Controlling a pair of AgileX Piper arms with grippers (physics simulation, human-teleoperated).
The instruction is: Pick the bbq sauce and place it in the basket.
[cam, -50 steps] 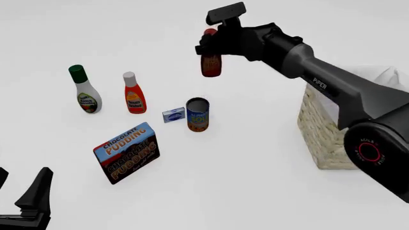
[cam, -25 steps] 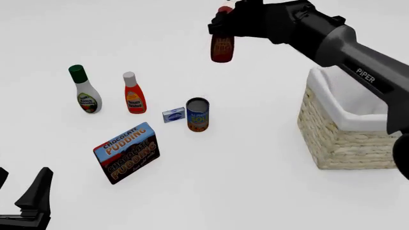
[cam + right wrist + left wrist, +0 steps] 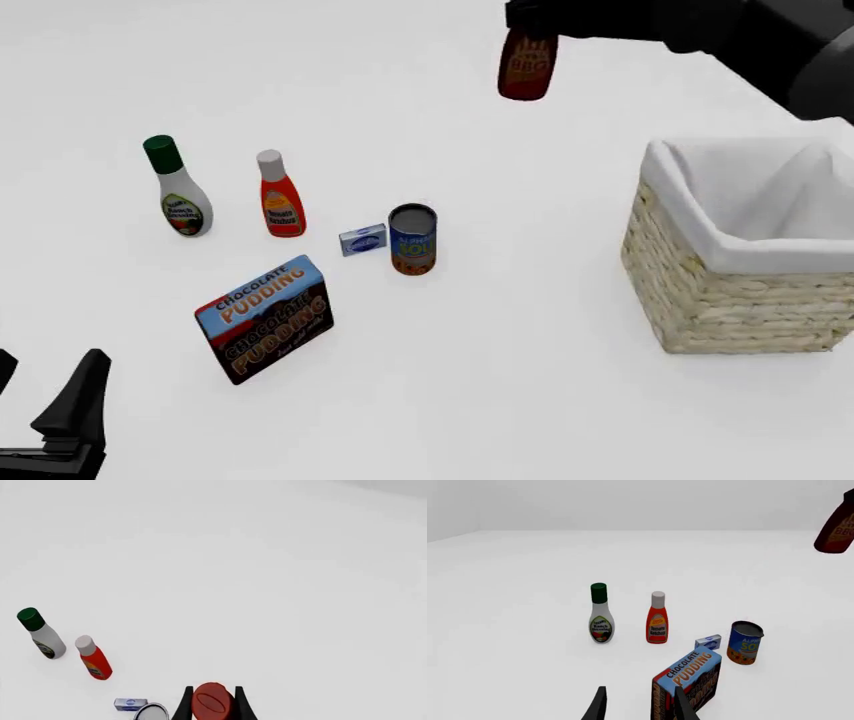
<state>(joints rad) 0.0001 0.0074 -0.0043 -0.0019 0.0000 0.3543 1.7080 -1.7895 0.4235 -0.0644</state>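
Note:
The bbq sauce (image 3: pixel 526 66), a dark red-brown bottle with a red-orange BBQ label, hangs high in the air at the top of the front view, held at its top by my right gripper (image 3: pixel 534 22). In the right wrist view its red cap (image 3: pixel 212 703) sits between the two dark fingers (image 3: pixel 185 707). Its lower part shows in the left wrist view (image 3: pixel 835 531). The wicker basket (image 3: pixel 714 290) with white lining stands at the right, lower and to the right of the bottle. My left gripper (image 3: pixel 47 415) rests open and empty at the front left.
On the table stand a white bottle with a green cap (image 3: pixel 176 190), an orange bottle with a white cap (image 3: pixel 279 197), a small blue box (image 3: pixel 362 240), a blue and orange can (image 3: pixel 412 240) and a chocolate pudding box (image 3: pixel 263 318).
My right gripper has carried the bbq sauce upward and to the right, toward the basket's side. The arm has swung off the basket. The left arm has not moved.

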